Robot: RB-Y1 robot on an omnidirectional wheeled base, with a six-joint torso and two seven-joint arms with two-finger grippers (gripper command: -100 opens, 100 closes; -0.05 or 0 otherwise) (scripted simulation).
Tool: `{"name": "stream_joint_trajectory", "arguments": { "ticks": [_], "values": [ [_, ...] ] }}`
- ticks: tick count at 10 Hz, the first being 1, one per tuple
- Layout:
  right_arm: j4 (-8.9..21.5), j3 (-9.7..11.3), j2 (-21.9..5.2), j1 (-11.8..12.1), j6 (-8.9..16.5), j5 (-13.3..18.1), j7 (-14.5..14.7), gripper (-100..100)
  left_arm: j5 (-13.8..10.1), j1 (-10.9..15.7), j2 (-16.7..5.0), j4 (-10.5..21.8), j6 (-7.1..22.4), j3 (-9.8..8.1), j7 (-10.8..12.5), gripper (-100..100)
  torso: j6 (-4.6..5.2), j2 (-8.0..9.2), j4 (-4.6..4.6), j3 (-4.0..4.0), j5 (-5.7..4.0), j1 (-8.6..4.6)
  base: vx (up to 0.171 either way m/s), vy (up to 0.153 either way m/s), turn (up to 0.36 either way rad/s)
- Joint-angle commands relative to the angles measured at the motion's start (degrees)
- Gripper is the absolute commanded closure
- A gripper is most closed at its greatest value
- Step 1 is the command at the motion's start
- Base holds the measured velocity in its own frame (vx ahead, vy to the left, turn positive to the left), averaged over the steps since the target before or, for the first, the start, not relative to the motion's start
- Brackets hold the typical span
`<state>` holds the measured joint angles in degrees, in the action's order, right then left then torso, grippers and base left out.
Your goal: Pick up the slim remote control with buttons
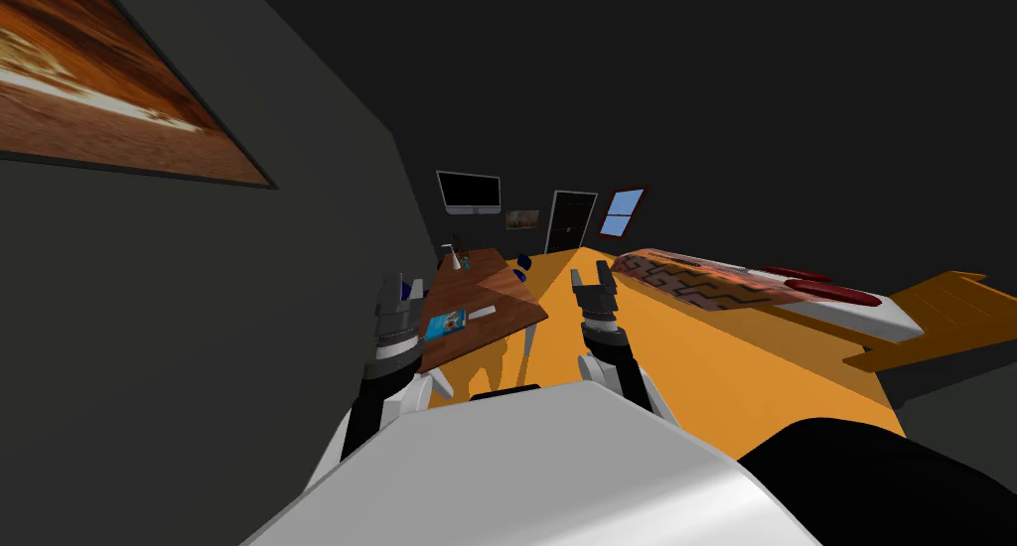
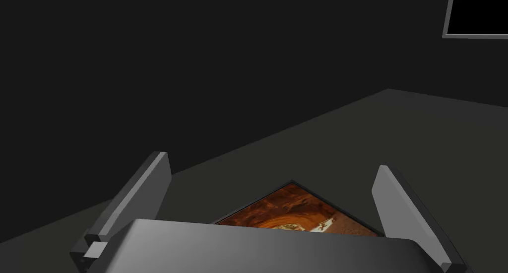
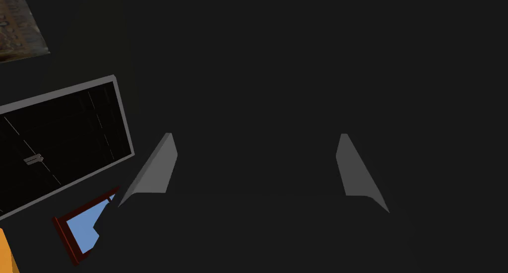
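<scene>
A slim, pale remote (image 1: 483, 313) lies flat on the brown table (image 1: 497, 282), just right of a blue book (image 1: 444, 323). My left gripper (image 1: 402, 287) is raised at the table's near left corner, close to the dark wall. It stands open with nothing between its fingers (image 2: 144, 190). My right gripper (image 1: 590, 274) is held up over the orange floor to the right of the table, also open and empty, its fingers (image 3: 158, 168) wide apart. Neither gripper touches the remote.
Small bottles (image 1: 459, 254) stand at the table's far end, with a blue chair (image 1: 523, 262) beside it. A bed (image 1: 765, 290) with a patterned cover lies to the right. The orange floor (image 1: 695, 361) runs between table and bed towards a dark door (image 1: 570, 220).
</scene>
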<state>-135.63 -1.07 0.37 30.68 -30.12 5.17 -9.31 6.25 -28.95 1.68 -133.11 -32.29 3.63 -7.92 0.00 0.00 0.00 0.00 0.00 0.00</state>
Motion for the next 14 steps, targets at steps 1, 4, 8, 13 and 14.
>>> {"name": "stream_joint_trajectory", "arguments": {
  "ticks": [1,4,8,13,14],
  "values": [
    [0.0,0.0,0.0,0.0,0.0,0.0,0.0,0,-0.21,0.49,-2.11,0.61,0.77,-0.17,-0.12,-100,0.0,0.0,0.0,0.0,0.0,0.0,-0.013,0.006,-0.021],
    [0.0,0.0,0.0,-0.01,0.0,0.0,0.0,0,-1.15,2.33,-6.93,3.18,3.89,-0.81,-0.49,-100,0.01,0.13,0.03,0.07,0.02,0.08,-0.044,0.011,-0.049],
    [0.0,0.0,0.0,-0.01,0.0,0.0,0.0,0,-2.9,5.31,-11.66,7.6,9.13,-1.81,-0.83,-100,0.0,0.24,0.06,0.14,0.02,0.06,-0.068,0.016,-0.068],
    [0.0,0.0,0.0,0.0,0.0,0.0,0.0,0,-5.46,9.26,-16.28,13.19,16.12,-3.07,-0.89,-100,-0.01,0.2,0.05,0.12,0.02,0.06,-0.055,0.008,-0.08],
    [0.0,0.0,0.0,-0.01,0.0,0.0,0.0,0,-5.46,9.26,-16.28,13.71,16.12,-3.07,-0.89,-100,0.01,0.2,0.04,0.11,0.02,0.06,-0.043,0.012,-0.058]
  ]
}}
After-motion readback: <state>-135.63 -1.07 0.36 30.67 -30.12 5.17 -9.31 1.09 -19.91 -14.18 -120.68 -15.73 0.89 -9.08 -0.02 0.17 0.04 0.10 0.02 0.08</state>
